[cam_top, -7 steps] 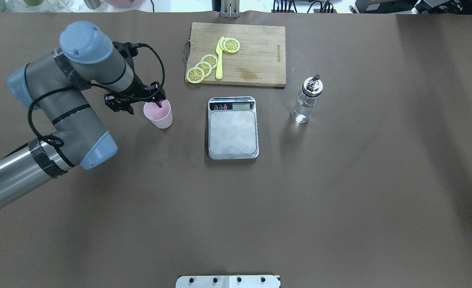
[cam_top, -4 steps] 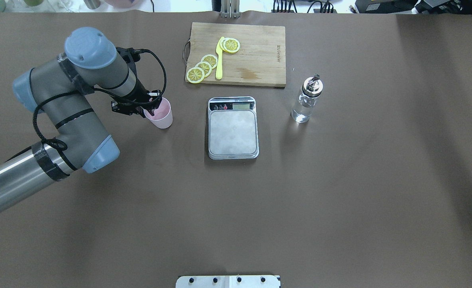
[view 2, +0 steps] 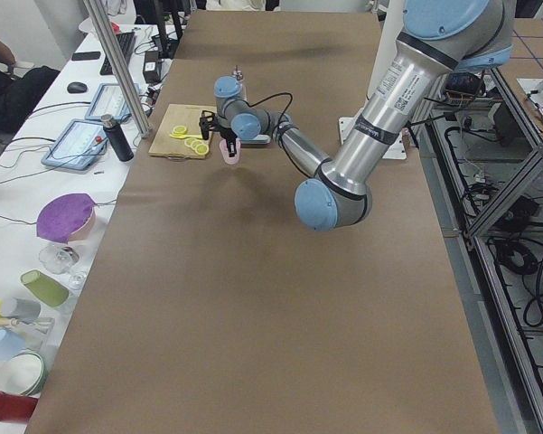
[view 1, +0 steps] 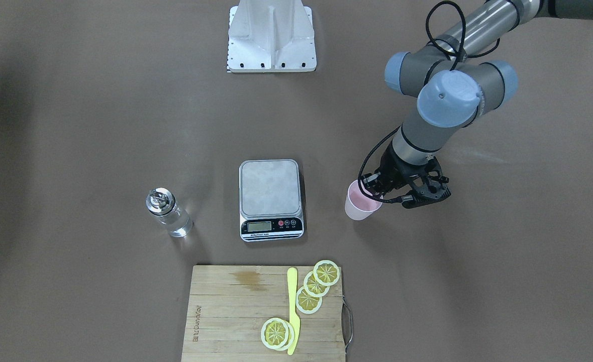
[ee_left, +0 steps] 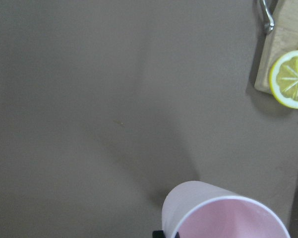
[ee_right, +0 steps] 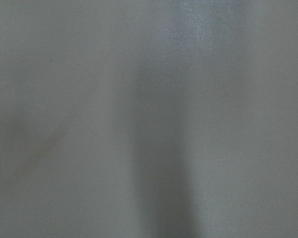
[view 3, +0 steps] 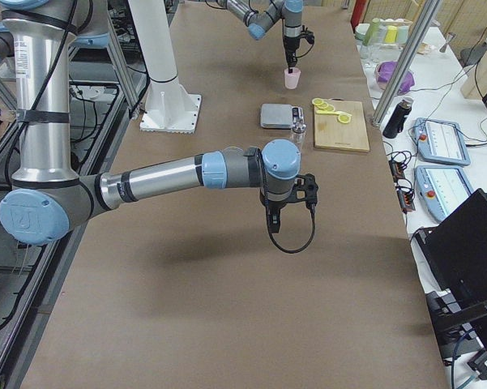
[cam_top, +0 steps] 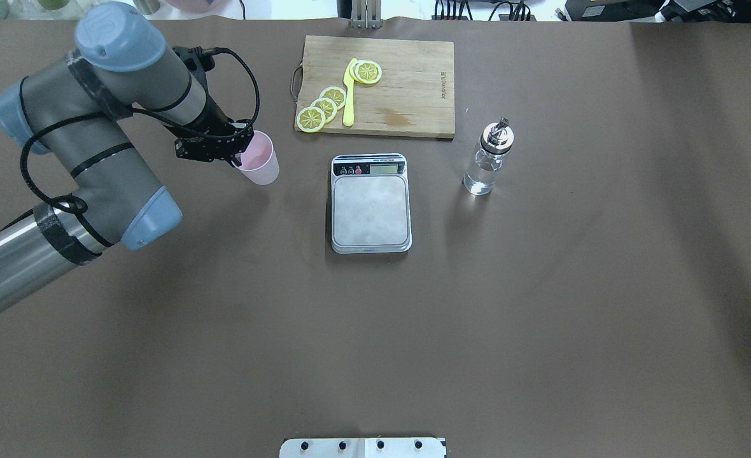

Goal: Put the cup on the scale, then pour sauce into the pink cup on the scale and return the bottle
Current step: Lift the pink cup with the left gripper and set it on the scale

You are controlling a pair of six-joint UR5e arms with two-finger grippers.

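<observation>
- A brown table cover (cam_top: 541, 318) is spreading under everything in the overhead view. The left gripper (cam_top: 240, 151) is pinching the cup (cam_top: 262, 166) at the left side of its rim, one finger inside and one outside. The scale (cam_top: 370, 213) is lying well to the right of those jaws, its platform bare. The bottle (cam_top: 485, 162) is standing upright beyond the scale. A cutting board (cam_top: 407, 89) is lying ahead and to the right of the jaws, carrying lemon slices (cam_top: 324, 105) and a yellow knife (cam_top: 349, 95).
- In the front-facing view the jaws are gripping the cup's rim, the cup sitting apart from the scale. Clear sauce (view 1: 178, 226) is showing through the bottle's glass.
- In the left side view the left arm is reaching far along the table, jaws pointing down onto the cup near the board.
- In the right side view the right gripper (view 3: 273, 220) is hanging over the cover, well apart from cup, scale and bottle. Whether its jaws are open or closed cannot be told.
- The left wrist view is showing the cup's pink mouth right at the jaws, with a lemon slice and the board's corner beyond.
- The right wrist view is showing only the brown cover.
</observation>
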